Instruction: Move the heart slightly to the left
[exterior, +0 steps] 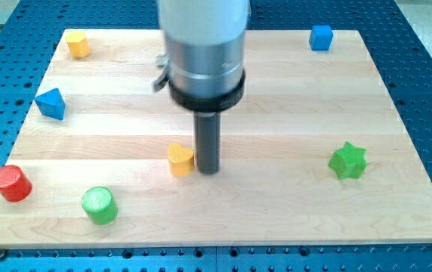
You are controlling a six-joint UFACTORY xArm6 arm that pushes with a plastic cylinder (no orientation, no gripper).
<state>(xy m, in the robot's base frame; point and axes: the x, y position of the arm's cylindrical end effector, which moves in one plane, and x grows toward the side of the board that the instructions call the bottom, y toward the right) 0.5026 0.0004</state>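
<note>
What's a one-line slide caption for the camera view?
My tip sits just to the view's right of the yellow heart, about touching it, placed to push it left across the wooden board.

Pale wood tabletop (276,136), planks running across the view, set on a blue perforated base (427,68). On it: yellow heart (180,159) near centre, my tip (208,169) just beside its right. Yellow block (78,44) top left; blue cube (321,37) top right. Blue triangle (50,103) at left edge. Red cylinder (11,183) and green cylinder (99,205) bottom left. Green star (348,161) at right.
</note>
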